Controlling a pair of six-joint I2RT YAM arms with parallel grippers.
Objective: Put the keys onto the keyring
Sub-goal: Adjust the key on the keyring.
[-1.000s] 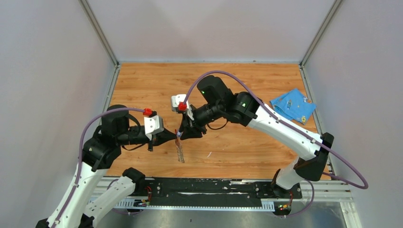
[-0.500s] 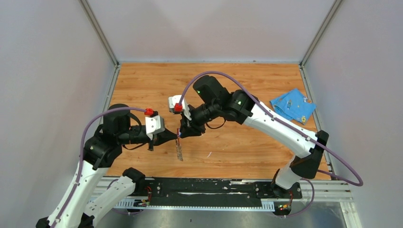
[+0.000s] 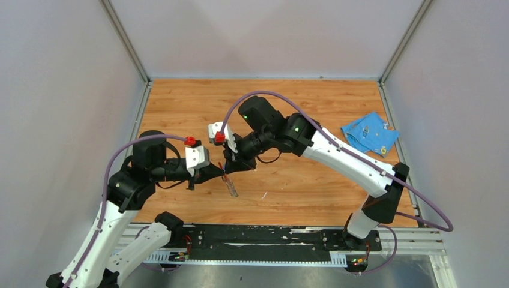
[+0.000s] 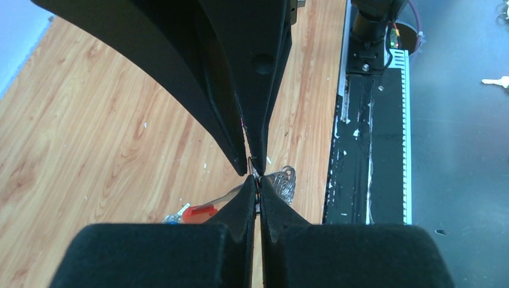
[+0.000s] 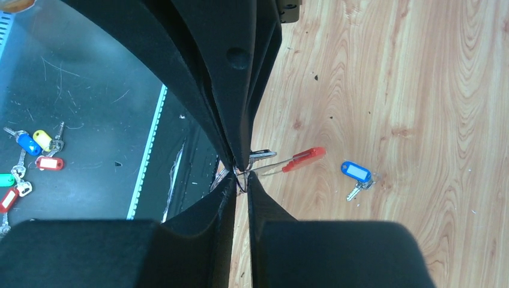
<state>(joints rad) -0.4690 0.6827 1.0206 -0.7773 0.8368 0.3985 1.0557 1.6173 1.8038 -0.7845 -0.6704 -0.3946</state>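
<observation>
Top external view, left pincer (image 3: pixel 221 174) clamped together on the ring of the keyring (image 3: pixel 231 188), right pincer (image 3: pixel 230 167) shifted leftward, narrowed to a slit at that ring, grip unclear, strap now hanging slanted, before straight down, blue key (image 5: pixel 356 173) lying on the table (image 3: pixel 300 180).

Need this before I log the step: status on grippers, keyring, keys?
Left gripper shut on the keyring. Right gripper nearly closed at the same ring, grip unclear. Blue key lying on the table, not on ring.
</observation>
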